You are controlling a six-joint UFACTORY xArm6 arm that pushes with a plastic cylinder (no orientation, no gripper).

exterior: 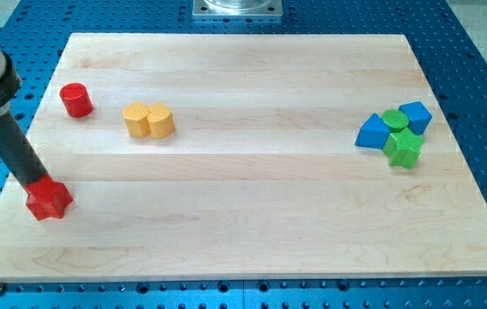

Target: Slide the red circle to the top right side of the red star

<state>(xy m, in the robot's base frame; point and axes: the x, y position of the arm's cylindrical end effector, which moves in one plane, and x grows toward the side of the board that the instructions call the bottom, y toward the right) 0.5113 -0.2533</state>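
The red circle (pixel 76 99) is a short red cylinder near the board's upper left. The red star (pixel 50 199) lies at the board's left edge, lower down, well below the red circle. My rod comes down from the view's top left, and my tip (pixel 35 184) rests against the top left of the red star, touching it. The tip is far from the red circle.
A yellow heart-shaped block (pixel 149 121) sits to the right of the red circle. At the right, a blue triangle (pixel 372 132), a green circle (pixel 395 118), a blue block (pixel 416 116) and a green block (pixel 403 148) are clustered together. The wooden board (pixel 252 215) lies on a blue perforated table.
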